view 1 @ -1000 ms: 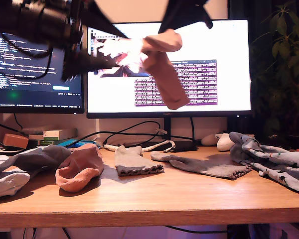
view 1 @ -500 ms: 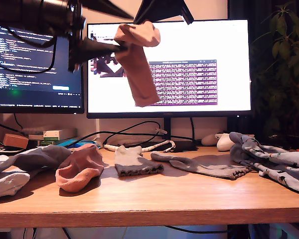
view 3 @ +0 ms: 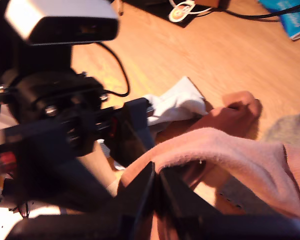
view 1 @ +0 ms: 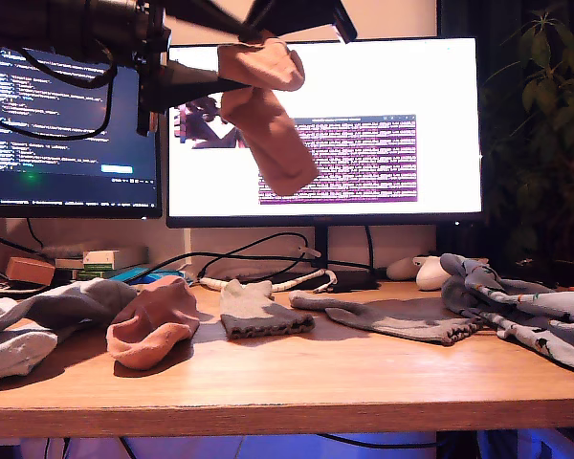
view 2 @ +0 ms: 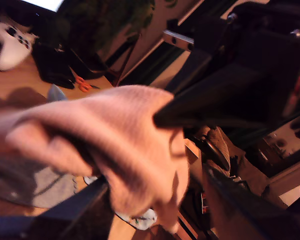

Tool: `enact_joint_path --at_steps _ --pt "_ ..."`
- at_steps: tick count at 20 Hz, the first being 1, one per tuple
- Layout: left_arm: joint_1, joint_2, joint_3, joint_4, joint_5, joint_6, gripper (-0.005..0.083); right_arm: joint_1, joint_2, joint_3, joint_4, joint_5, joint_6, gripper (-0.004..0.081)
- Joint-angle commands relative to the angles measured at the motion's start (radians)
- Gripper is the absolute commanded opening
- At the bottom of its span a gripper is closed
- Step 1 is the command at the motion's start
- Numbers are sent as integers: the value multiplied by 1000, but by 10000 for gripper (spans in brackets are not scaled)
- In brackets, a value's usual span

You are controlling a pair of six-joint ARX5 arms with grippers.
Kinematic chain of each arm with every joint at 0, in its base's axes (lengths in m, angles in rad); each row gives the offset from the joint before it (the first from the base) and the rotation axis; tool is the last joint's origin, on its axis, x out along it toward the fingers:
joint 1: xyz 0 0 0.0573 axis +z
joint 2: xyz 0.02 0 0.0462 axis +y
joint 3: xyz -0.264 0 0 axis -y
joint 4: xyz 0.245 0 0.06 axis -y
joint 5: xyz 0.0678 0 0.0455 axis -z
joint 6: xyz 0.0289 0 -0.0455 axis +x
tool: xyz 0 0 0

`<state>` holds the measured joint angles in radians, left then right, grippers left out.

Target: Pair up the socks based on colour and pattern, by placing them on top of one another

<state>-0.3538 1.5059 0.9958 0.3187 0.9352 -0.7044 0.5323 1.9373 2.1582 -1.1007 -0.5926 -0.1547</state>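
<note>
A salmon-pink sock (view 1: 268, 124) hangs high over the desk in front of the monitor, held between two black arms at the top of the exterior view. My first gripper (view 2: 140, 165) is shut on this pink sock (view 2: 105, 145). My second gripper (view 3: 157, 172) is shut on its cuff edge (view 3: 225, 155). Below lies a matching pink sock (view 1: 153, 320), toward the exterior view's left. Beside it are a short grey ankle sock (view 1: 258, 311) and a longer grey sock (view 1: 392, 316). Printed grey-blue socks (view 1: 526, 311) are heaped at the exterior view's right, and a white sock (view 1: 10, 349) under a grey one (view 1: 67, 301) at its left.
Two monitors (view 1: 364, 124) stand behind the wooden desk (view 1: 297, 382), with cables and a white coiled cable (view 1: 287, 282) at their base. A white game controller sits near the printed socks, and a plant (view 1: 545, 105) stands at the exterior view's right.
My second arm carried the hanging pink sock toward the exterior view's left. In the last half second its lower end swung slightly back toward the right.
</note>
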Motion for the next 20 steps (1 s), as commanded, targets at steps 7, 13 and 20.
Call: enact_joint_path --at_steps 7,13,20 --pt "-2 -8 -8 -89 -40 60 -21 -14 -1 4 -29 63 -3 152" --pt "56 -8 -6 -135 -19 77 -21 -98 -18 4 -101 79 -8 111" --pt "95 -8 -6 -140 3 77 -21 -129 -75 3 -34 261 -8 -11"
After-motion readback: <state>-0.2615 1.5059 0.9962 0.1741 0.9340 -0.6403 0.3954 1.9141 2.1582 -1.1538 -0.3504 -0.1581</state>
